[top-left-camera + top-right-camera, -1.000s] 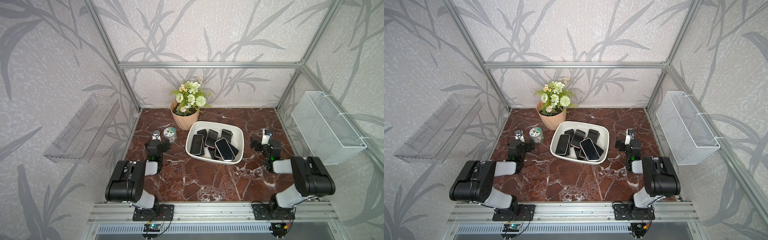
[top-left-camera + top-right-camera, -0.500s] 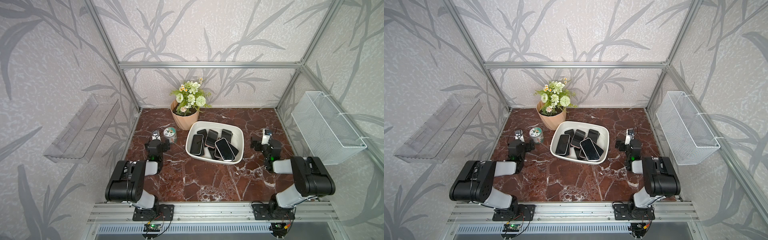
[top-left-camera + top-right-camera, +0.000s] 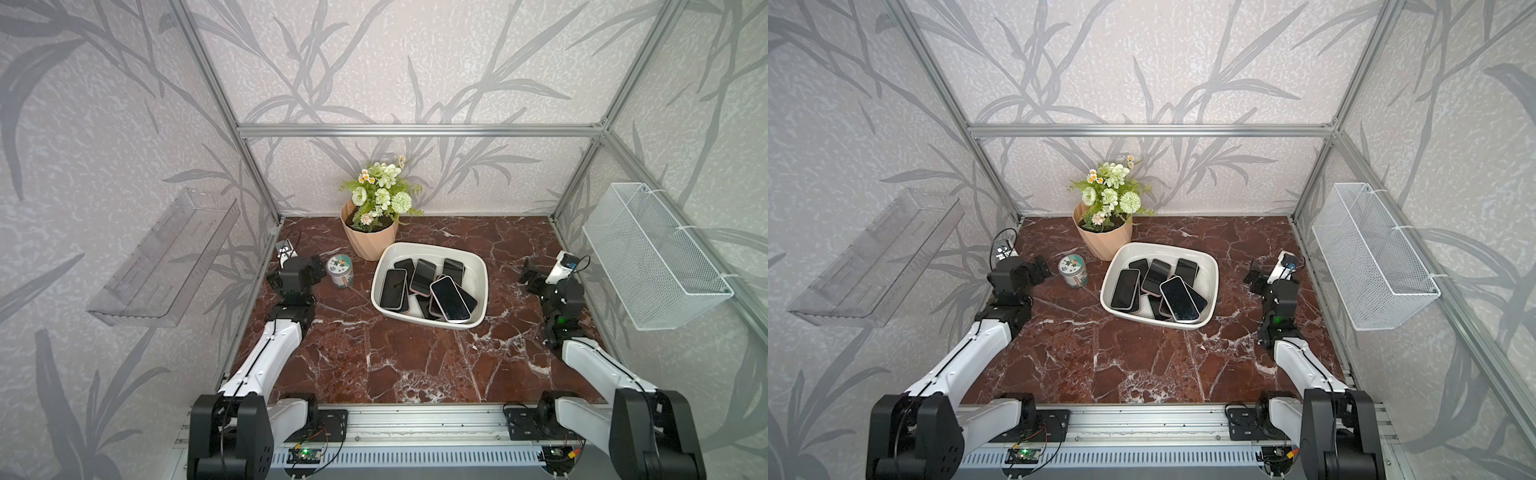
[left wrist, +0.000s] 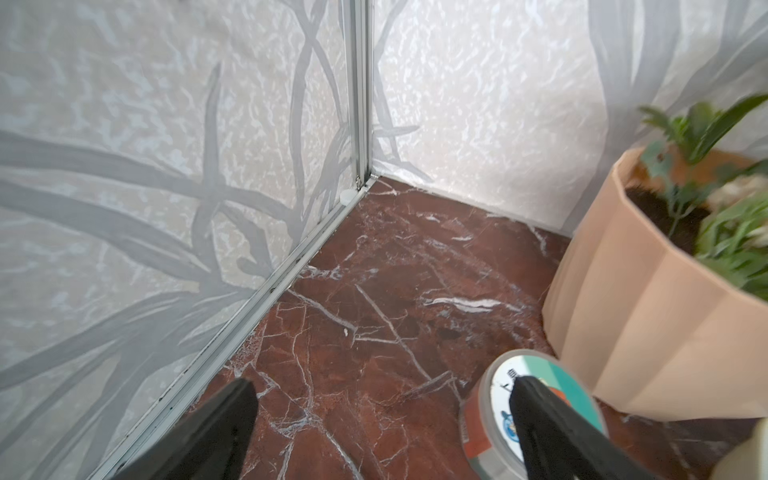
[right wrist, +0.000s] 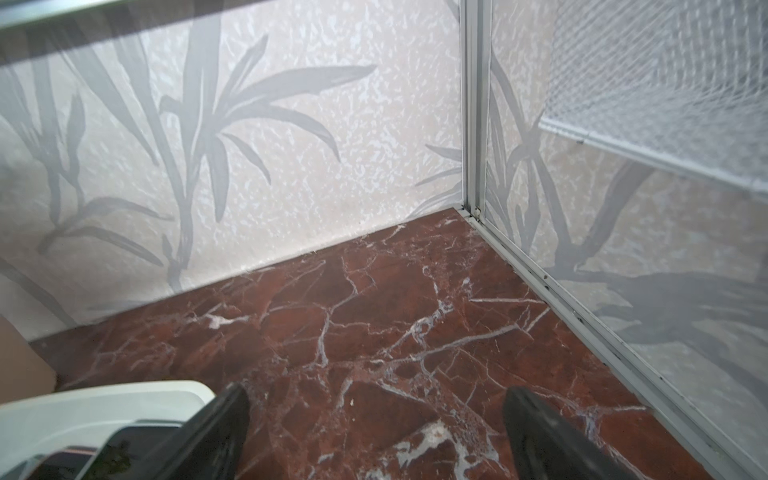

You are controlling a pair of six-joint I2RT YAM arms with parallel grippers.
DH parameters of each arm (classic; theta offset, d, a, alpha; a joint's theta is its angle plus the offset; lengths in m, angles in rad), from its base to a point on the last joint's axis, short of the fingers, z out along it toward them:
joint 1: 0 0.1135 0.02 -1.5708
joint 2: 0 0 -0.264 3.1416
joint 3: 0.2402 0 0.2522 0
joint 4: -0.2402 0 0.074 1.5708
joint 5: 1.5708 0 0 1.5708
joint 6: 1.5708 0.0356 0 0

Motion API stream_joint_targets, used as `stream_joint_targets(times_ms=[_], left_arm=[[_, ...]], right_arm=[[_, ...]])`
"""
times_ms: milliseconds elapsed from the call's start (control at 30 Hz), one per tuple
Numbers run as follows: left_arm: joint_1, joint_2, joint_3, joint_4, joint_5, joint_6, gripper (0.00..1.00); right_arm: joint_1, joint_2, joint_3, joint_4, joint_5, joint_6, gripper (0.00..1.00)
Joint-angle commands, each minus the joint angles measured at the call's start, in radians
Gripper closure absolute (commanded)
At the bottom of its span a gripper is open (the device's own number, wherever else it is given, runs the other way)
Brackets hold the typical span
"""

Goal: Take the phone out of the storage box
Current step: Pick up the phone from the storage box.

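Near the left edge of the tabletop (image 3: 415,353): left hand (image 4: 382,392), spread wide, gripping nothing, just beside a round teal-lidded tin (image 3: 340,271). Near the right edge: right hand (image 5: 376,397), likewise wide open and empty, over bare marble. Between the two, toward the far edge and close to a beige flowerpot (image 3: 370,243) — the white storage box (image 3: 432,249), well apart from both hands. Inside it, a loose overlapping pile of phones, screens up — topmost phone (image 3: 449,299) lying slantwise across the others.

White arm links (image 3: 282,338), black joints (image 3: 230,436), black cables (image 3: 953,355)
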Motion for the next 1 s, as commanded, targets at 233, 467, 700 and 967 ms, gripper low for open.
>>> stream_joint_targets(times_ms=[233,467,700,967], left_arm=[[-0.043,-0.130,0.071,-0.280,0.298,-0.257,0.00],[-0.293,-0.112,0.151,-0.389,0.270,-0.218,0.00],[-0.500,-0.194,0.121,-0.498,0.231,-0.272,0.00],[-0.704,-0.137,0.043,-0.406,0.204,-0.350,0.00]], right_arm=[[0.033,-0.100,0.405,-0.818,-0.287,0.171,0.01],[0.160,-0.019,0.555,-1.093,-0.324,0.155,0.01],[0.452,0.105,0.646,-1.266,-0.177,0.064,0.01],[0.564,0.171,0.603,-1.260,-0.122,0.023,0.01]])
